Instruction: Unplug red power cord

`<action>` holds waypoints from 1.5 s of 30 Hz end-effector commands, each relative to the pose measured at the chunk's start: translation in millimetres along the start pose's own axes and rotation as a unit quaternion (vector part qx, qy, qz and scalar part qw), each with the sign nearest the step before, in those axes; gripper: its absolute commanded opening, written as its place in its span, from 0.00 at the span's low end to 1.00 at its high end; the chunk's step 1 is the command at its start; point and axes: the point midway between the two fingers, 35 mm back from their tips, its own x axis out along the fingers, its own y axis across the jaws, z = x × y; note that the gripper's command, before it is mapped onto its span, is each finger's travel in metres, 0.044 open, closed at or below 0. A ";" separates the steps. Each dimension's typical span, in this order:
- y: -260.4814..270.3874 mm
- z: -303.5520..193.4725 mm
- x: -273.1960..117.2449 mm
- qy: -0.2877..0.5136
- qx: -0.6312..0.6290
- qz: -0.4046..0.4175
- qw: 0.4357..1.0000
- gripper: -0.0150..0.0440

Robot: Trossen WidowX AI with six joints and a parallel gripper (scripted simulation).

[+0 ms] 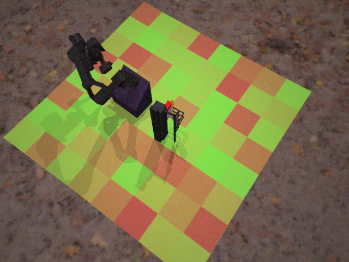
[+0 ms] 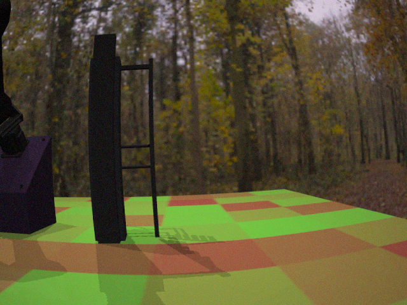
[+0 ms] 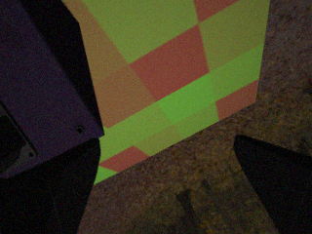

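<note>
The pincer (image 1: 128,80) stands wide apart and empty above the purple box (image 1: 135,94), well apart from the upright power strip (image 1: 158,121). The red plug (image 1: 168,105) sits near the strip's top; approach it level and squarely.

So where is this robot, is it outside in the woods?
It looks like an outdoor forest clearing: tall autumn trees behind, leaf-strewn dirt all around, and a checkered green-and-red mat laid on the ground.

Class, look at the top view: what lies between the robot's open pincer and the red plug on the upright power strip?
In the top view, the purple block lies between the pincer and the red plug; beyond it, a strip of checkered mat.
</note>
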 end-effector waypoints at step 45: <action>346.0 -231.0 42.5 0.081 0.896 0.302 0.314 0.53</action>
